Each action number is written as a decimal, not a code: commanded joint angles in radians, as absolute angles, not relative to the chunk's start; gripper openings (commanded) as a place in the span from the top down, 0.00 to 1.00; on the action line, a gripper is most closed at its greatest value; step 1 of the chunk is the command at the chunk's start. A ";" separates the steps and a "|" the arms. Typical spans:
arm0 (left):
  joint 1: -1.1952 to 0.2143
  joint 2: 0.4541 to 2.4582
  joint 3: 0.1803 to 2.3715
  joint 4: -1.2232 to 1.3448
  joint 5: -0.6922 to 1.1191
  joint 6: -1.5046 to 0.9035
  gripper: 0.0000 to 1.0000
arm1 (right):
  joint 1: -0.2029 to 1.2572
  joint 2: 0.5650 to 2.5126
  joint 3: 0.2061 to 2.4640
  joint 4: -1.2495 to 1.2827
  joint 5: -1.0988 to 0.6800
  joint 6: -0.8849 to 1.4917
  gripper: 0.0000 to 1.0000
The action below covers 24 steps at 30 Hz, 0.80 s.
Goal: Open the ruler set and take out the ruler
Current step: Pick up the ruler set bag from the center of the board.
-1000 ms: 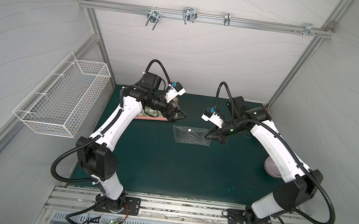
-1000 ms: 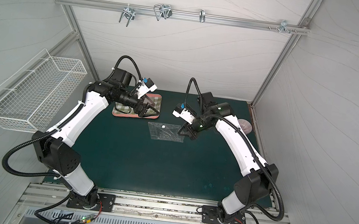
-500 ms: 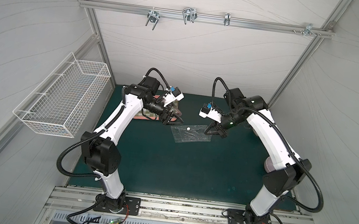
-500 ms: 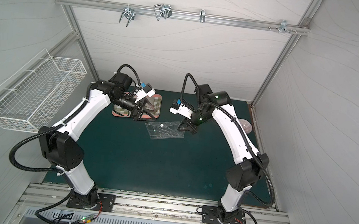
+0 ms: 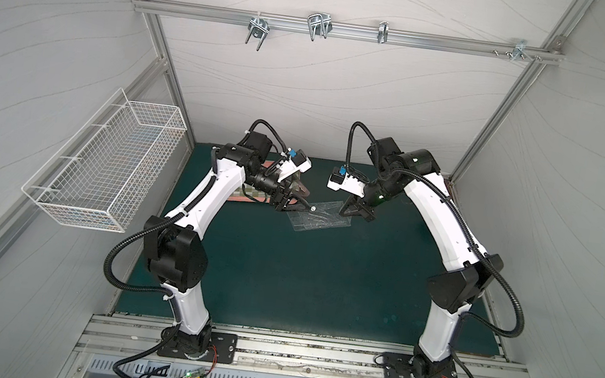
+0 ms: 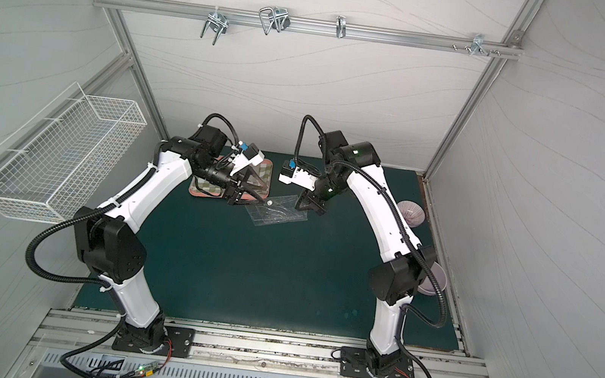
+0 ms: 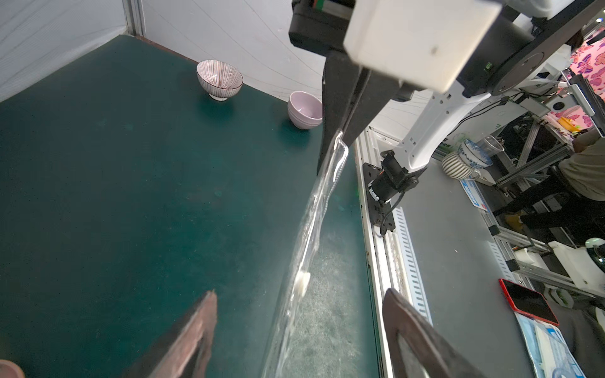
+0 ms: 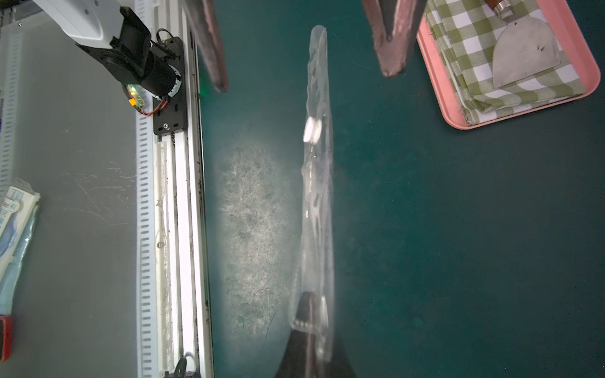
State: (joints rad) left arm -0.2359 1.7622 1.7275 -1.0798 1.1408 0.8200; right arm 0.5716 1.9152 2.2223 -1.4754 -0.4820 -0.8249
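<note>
The ruler set is a clear pouch held off the green mat, edge-on in both wrist views. My right gripper is shut on one short end of it, also visible in the left wrist view. My left gripper is open and straddles the other end without touching, level with the white snap button. Its fingers flank the pouch tip. The ruler cannot be told apart inside the pouch.
A pink-rimmed tray with a checked cloth and a metal scraper sits just behind the left gripper. A striped bowl and a lilac bowl stand by the right wall. A wire basket hangs on the left wall.
The right gripper has lifted its end of the pouch a little higher and drawn back. The left gripper has come down around the snap end, its jaws a little narrower.
</note>
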 commanded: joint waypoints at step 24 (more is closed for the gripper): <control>-0.261 1.728 1.653 -0.844 1.132 0.777 0.62 | 0.589 1.978 2.341 -1.510 -0.474 -0.917 1.00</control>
